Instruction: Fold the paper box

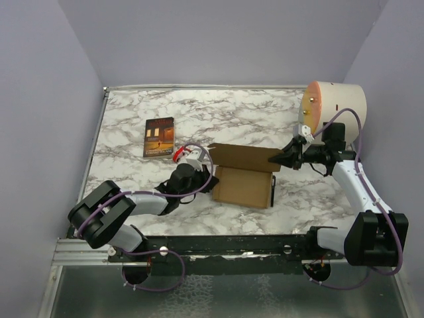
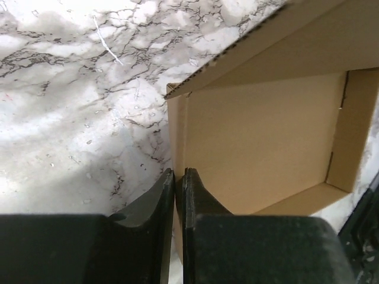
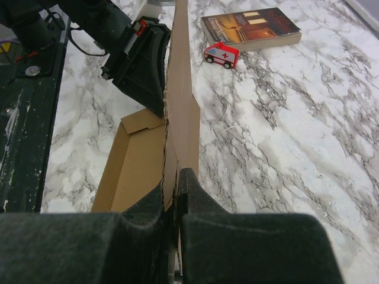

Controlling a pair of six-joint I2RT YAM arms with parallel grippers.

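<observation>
Both arms' fingers (image 2: 148, 204) (image 3: 198, 198) clamp the paper box (image 1: 244, 187); book (image 1: 159, 136) title seems illegible.

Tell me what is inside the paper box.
The paper box shows only its bare cardboard floor and side walls. The left gripper is at the left wall, so the near corner is in view and empty.

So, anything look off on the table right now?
Nothing spilled or damaged. The paper box is half-formed, its back panel raised, pinched by the right gripper; the left gripper pinches a side wall. Stray items: a toy ambulance beside the book and a thin black object right of the box.
</observation>
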